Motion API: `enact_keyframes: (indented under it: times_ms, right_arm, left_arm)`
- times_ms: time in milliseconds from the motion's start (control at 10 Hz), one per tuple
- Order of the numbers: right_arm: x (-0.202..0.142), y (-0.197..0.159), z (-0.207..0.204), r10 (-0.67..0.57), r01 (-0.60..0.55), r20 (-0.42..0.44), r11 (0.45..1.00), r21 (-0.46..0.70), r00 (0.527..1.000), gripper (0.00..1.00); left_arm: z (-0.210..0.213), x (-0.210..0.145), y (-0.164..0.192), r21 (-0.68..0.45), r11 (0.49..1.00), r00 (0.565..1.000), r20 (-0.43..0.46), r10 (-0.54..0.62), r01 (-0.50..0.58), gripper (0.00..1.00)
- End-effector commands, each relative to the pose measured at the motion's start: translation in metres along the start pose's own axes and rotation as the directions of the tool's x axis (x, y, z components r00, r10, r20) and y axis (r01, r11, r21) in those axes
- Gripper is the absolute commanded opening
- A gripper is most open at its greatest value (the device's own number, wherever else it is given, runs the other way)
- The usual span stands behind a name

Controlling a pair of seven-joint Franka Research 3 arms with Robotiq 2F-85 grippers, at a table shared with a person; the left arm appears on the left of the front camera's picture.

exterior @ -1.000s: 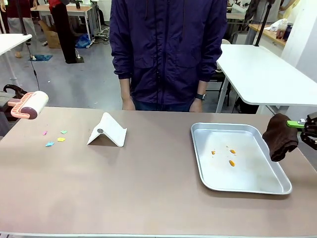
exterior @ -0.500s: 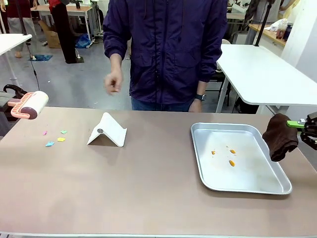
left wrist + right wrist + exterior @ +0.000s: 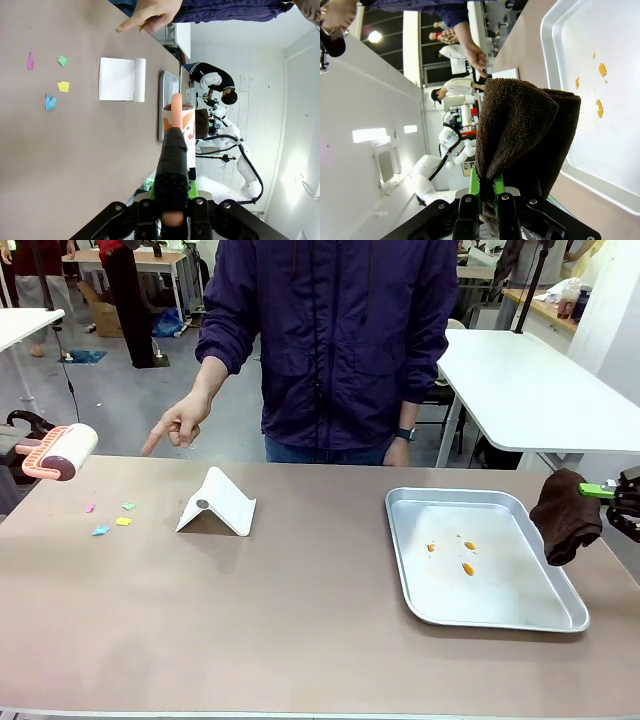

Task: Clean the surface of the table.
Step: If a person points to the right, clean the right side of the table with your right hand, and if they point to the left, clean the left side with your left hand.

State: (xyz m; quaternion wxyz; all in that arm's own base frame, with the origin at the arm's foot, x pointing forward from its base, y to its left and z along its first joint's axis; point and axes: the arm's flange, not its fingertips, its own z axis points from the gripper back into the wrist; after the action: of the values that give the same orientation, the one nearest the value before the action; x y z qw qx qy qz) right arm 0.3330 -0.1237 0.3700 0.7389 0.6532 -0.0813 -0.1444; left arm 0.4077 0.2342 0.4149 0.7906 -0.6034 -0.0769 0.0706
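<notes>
The lint roller [image 3: 60, 452] is pinched by its handle in the left gripper [image 3: 172, 196], by the table's [image 3: 300, 620] left edge. Just inward of the roller and lower, the paper scraps [image 3: 112, 520] are pointed at by the person's hand [image 3: 178, 427]. The right gripper [image 3: 487, 192], clamped on the brown cloth [image 3: 567, 517], is nearly shut.

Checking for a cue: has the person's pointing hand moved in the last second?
Yes: the pointing hand swung left in the front view, ending left of the white stand.
</notes>
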Motion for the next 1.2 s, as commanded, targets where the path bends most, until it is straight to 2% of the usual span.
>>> enact_keyframes:
  times_ms: [0,500,600,800,900,1000,1100]
  right_arm:
    - [-0.001,0.007,-0.001,-0.012,0.012,-0.002,1.000,-0.002,1.000,0.00]
    - [-0.001,0.007,-0.001,-0.012,0.012,-0.002,1.000,-0.002,1.000,0.00]
    - [-0.001,0.007,-0.001,-0.012,0.012,-0.002,1.000,-0.002,1.000,0.00]
    - [-0.001,0.007,-0.001,-0.012,0.012,-0.002,1.000,-0.002,1.000,0.00]
    - [-0.001,0.007,-0.001,-0.012,0.012,-0.002,1.000,-0.002,1.000,0.00]
    - [-0.001,0.007,-0.001,-0.012,0.012,-0.002,1.000,-0.002,1.000,0.00]
    - [-0.001,0.007,-0.001,-0.012,0.012,-0.002,1.000,-0.002,1.000,0.00]
  left_arm:
    - [0.001,-0.003,-0.005,0.000,1.000,1.000,-0.018,-0.012,0.012,0.00]
    - [0.001,-0.003,-0.005,0.000,1.000,1.000,-0.018,-0.012,0.012,0.00]
    - [0.000,0.000,0.000,0.000,1.000,1.000,0.000,0.000,0.000,0.22]
    - [0.002,-0.003,0.005,0.220,0.975,0.996,0.089,-0.003,-0.017,0.22]
    - [0.007,-0.006,0.008,0.280,0.959,0.994,0.106,0.006,-0.035,0.22]
    - [0.013,-0.006,0.010,0.344,0.938,0.987,0.160,-0.012,-0.044,0.22]
    - [0.019,-0.007,0.011,0.397,0.917,0.986,0.168,-0.018,-0.050,0.22]
